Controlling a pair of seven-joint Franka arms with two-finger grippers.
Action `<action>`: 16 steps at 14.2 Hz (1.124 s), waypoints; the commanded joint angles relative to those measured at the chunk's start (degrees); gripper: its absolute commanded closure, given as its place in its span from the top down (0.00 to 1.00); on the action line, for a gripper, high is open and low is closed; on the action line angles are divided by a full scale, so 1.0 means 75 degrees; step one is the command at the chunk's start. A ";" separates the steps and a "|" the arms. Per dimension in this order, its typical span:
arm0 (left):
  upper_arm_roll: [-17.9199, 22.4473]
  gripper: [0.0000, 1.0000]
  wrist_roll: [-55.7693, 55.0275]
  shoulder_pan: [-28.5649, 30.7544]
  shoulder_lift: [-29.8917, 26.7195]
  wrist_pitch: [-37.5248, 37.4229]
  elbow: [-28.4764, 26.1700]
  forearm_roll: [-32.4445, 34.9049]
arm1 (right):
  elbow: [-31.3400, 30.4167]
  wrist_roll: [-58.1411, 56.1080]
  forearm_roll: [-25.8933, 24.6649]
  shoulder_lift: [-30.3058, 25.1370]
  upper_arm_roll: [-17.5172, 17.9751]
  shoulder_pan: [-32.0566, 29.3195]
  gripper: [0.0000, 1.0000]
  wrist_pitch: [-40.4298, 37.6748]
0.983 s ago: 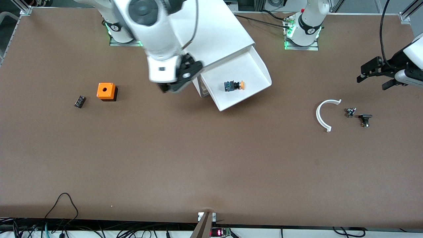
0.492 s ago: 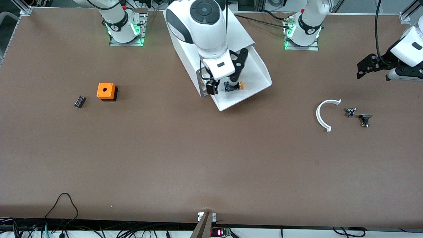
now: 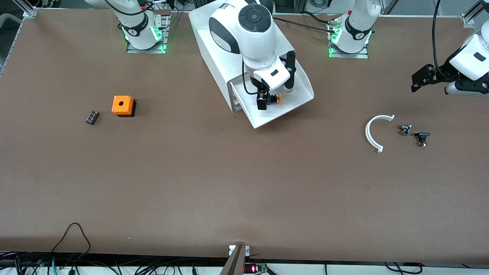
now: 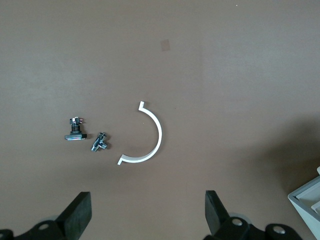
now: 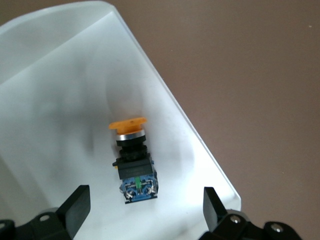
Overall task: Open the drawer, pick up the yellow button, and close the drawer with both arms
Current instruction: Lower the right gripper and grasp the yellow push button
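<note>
- Surface: brown table (image 3: 237, 183), wide and mostly bare; cables hang along the edge nearest the front camera, arm bases stand along the opposite edge.
- The white cabinet (image 3: 217, 42) sits at the base-side edge, roughly midway between the bases. Its top drawer (image 3: 301, 82) is pulled out, angled toward the table's middle.
- Change: a second ago the right gripper (image 3: 276, 95) hung beside the cabinet, over bare table toward the right arm's end. Half a second ago it reached the drawer; now it sits directly over the button (image 5: 132, 160), wrist turned, jaws spread wide and holding nothing.
- Button lies on its side on the drawer floor, orange cap toward the drawer's outer rim, between the two fingertips in the right wrist view. No contact seen yet.
- Judgement: opening step done; taking step is at pre-grasp. A descent and a squeeze remain, then the closing.
- The left gripper (image 3: 422, 78) has drifted only slightly; it waits over the left arm's end of the table, jaws wide, empty.
- Room: drawer walls rise close around the button; the finger by the outer rim has little margin.
- Below the left gripper lie a white curved piece (image 4: 148, 134) and two small metal parts (image 4: 86, 135), well apart from the drawer.
- The orange cube (image 3: 122, 105) and a black block (image 3: 92, 117) lie toward the right arm's end, clear of the work.
</note>
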 commanded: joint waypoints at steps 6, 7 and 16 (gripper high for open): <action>-0.0007 1.00 -0.0114 0.0011 0.0173 -0.0187 0.0249 0.0194 | 0.0256 -0.0755 0.0028 0.0477 -0.0252 0.0246 1.00 -0.0096; -0.0007 1.00 -0.0114 0.0046 0.0173 -0.0187 0.0249 0.0194 | 0.0256 -0.0801 0.0028 0.0513 -0.0252 0.0269 1.00 -0.0050; 0.0039 1.00 -0.0102 0.0081 0.0208 -0.0198 0.0237 0.0171 | 0.0268 -0.0895 -0.0007 0.0619 -0.0580 0.0574 0.58 -0.0014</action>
